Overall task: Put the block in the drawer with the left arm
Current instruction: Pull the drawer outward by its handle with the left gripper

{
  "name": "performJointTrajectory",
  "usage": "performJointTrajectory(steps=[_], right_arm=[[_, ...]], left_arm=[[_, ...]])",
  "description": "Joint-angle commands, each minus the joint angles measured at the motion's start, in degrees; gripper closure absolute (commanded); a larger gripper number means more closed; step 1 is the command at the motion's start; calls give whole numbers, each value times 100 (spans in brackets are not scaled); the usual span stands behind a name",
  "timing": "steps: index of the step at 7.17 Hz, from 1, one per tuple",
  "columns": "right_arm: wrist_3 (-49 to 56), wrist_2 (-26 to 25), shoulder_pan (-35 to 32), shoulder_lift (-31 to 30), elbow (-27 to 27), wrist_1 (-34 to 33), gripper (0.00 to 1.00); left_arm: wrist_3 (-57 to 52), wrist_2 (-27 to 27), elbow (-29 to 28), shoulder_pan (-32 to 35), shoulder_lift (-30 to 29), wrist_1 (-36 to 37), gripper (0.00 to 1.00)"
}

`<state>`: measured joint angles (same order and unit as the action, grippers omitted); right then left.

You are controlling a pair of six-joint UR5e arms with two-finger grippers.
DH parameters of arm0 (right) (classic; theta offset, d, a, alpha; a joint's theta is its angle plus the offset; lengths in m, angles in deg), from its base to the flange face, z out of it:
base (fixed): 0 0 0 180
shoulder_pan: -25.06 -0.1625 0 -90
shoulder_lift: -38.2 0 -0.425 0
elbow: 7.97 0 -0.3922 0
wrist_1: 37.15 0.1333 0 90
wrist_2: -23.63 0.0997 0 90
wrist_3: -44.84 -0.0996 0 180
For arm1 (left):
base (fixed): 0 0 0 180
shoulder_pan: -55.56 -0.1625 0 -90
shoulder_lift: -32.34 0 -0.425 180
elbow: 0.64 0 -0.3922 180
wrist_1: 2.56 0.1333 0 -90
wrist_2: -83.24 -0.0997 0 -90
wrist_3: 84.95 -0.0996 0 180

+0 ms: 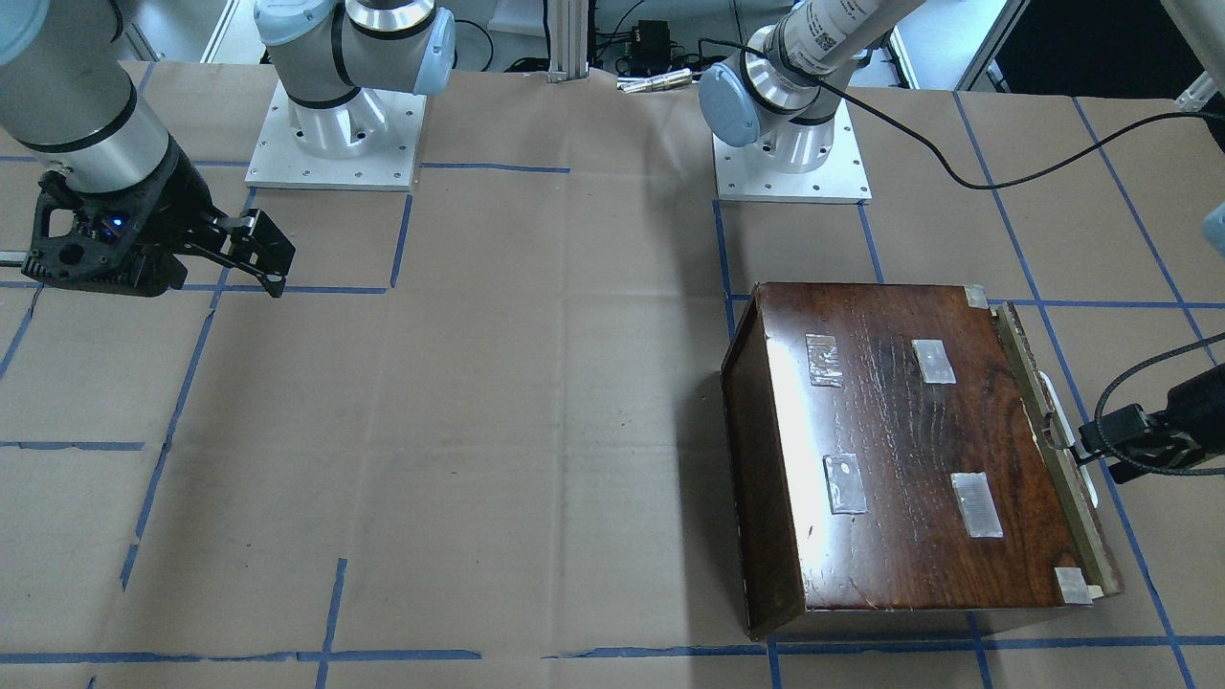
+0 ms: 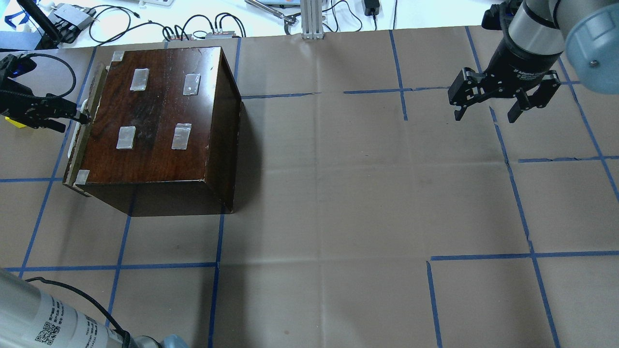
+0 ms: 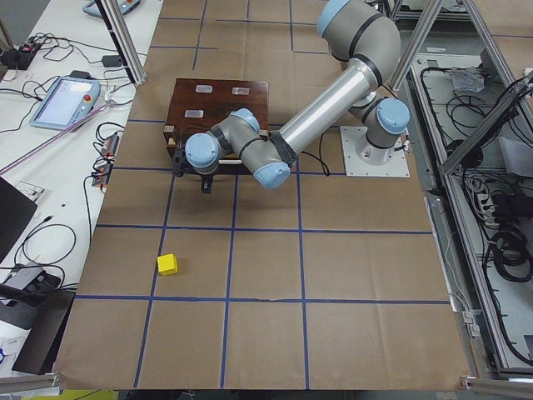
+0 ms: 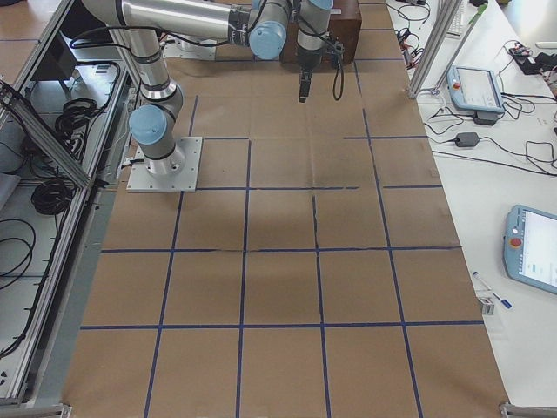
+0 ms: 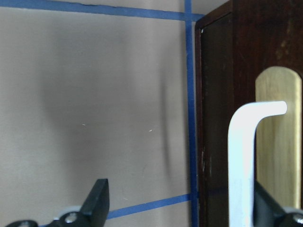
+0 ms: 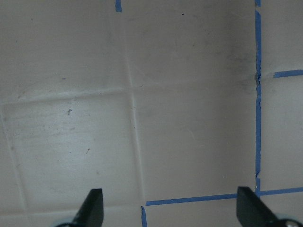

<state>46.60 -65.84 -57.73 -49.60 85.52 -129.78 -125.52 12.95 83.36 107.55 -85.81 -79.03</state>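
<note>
Caught the left arm (image 2: 38, 314) nearest the lens, bottom-left in the overhead view, with a black cable looped along it. Swung to the far left edge and found the left jaws low at the front of the drawer (image 2: 80, 154). Saw them spread wide in the wrist view, one fingertip (image 5: 97, 201) out over bare counter (image 2: 309, 193), the other just beyond the white handle (image 5: 239, 161). Straddled that handle, then, with nothing squeezed. Could not judge any contact with it.

Picked out the block (image 3: 167, 264) from the left-end camera, alone on the brown paper, well apart from the box and outside the drawer. Glimpsed only a yellow sliver of it at the overhead view's left edge, beneath those jaws.

Moved right to the dark brown box (image 2: 159, 116), counted six tape patches (image 2: 139, 79) on its glossy top, and noted the drawer's pale front only as a thin strip along its left end.

Crossed a wide stretch of paper and blue tape lines (image 2: 401, 90). Finished far right on the right jaws, hung above the counter, gaped wide, held nothing.
</note>
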Motion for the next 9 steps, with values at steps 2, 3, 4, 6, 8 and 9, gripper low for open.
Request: performJointTrajectory(steps=[2, 3, 4, 6, 8, 9], right_arm=[[0, 0, 0, 0, -7, 8, 0], [0, 0, 0, 0, 2, -1, 0], [0, 0, 0, 0, 2, -1, 0], [0, 0, 0, 0, -7, -1, 0], [0, 0, 0, 0, -7, -1, 0], [0, 0, 0, 0, 2, 8, 0]], left_arm=[[-3, -328, -6, -22, -6, 106, 2], [-3, -337, -6, -39, -6, 115, 2], [-3, -328, -15, -144, -6, 124, 2], [-3, -328, -15, -224, -6, 132, 2], [-3, -328, -15, -250, 20, 193, 2], [-3, -337, -24, -259, 29, 220, 2]])
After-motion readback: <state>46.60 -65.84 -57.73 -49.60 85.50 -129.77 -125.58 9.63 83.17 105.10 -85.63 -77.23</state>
